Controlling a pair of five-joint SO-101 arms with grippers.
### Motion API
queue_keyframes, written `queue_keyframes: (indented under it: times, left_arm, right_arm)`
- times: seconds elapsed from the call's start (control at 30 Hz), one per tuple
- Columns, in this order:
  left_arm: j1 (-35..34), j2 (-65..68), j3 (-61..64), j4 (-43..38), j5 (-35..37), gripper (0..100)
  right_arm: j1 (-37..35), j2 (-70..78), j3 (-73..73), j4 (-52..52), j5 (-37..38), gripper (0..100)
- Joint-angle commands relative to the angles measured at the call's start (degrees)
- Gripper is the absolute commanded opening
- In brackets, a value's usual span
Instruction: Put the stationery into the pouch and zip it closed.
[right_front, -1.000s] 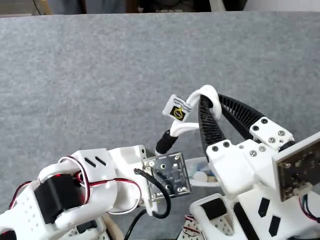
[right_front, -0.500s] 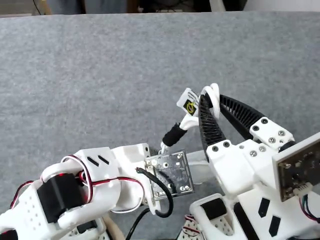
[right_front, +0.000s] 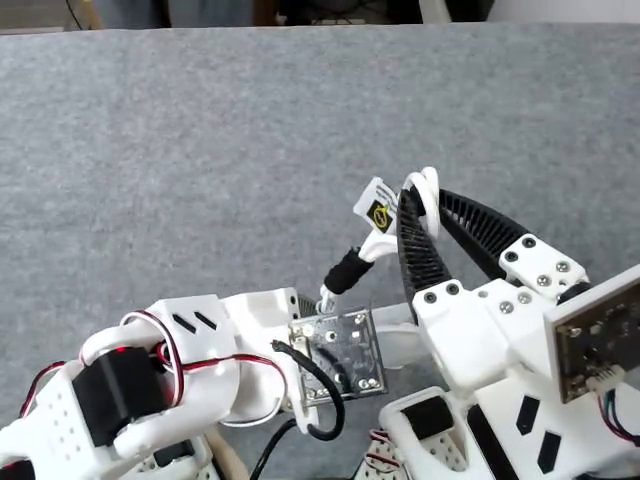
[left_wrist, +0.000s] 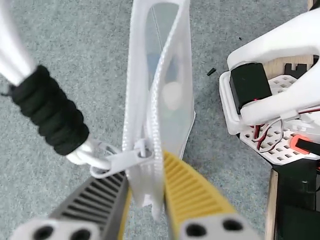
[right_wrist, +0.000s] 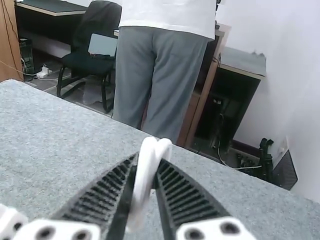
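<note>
1. Two white SO-101 arms sit at the near edge of the grey, carpet-like counter (right_front: 200, 150). The task's things are between them, close to the middle of that edge.
2. The left end effector (left_wrist: 146, 172) has one grey ribbed finger and one yellow ribbed finger. It is pressed together on the transparent plastic pouch with a white zip (left_wrist: 167, 90), pinching the zip edge at one end.
3. The white zip slider (left_wrist: 137, 156) sits just beside those fingers. On the side of the slider away from the left end effector, the two rows of white teeth stand apart, so the mouth is open along most of its length.
4. Through the clear wall a pale round shape (left_wrist: 172, 95) shows beside a bluish patch. Which pieces of stationery these are cannot be told.
5. A thick white cord (right_front: 372, 245) is attached to the slider's pull. Next to the pull, a stretch of it is bound in a black wound wrapping (left_wrist: 50, 110).
6. From the slider the cord runs away from the near edge of the counter to the right end effector (right_wrist: 148, 166).
7. The right end effector's two black ribbed fingers are closed on the looped end of the cord, with the loop standing out past the fingertips.
8. A small white paper tag with a yellow-and-black mark (right_front: 377, 212) hangs on the cord, just beside the black fingers and between them and the black wrapping.
</note>
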Motion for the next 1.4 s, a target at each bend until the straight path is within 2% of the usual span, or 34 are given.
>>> queue_keyframes:
  times: [0.0, 0.17, 0.3, 0.6, 0.77, 1.03, 1.2, 1.37]
  left_arm:
    - [-5.0, -0.6, -0.3, 0.7, -1.2, 2]
    - [-12.3, -0.7, -0.3, 4.7, -5.6, 2]
    - [-15.6, -0.7, -0.5, 6.9, -7.2, 2]
    - [-18.2, -3.4, -0.3, 8.1, -7.4, 3]
    - [-18.2, -6.2, -0.5, 11.4, -7.6, 3]
    - [-18.6, -7.6, -0.8, 12.1, -8.2, 3]
    - [-24.7, -7.1, -0.7, 12.0, -8.5, 3]
    - [-26.6, -7.1, -0.5, 12.0, -8.5, 3]
  right_arm:
    - [-0.4, -0.1, -0.1, 1.4, 0.8, 1.2]
    - [2.1, -0.2, -0.4, 2.4, 5.0, 1.2]
    - [4.6, -0.2, -2.9, 2.5, 7.5, 1.2]
    - [10.9, -0.2, -3.9, 2.5, 12.2, 1.2]
    - [14.1, 0.0, -2.6, 2.2, 15.0, 1.2]
    - [21.7, -0.1, 13.1, -6.8, 16.5, 1.2]
    - [26.0, -0.2, 21.3, -13.3, 16.5, 1.2]
    - [29.5, -0.1, 28.9, -20.5, 16.3, 1.2]
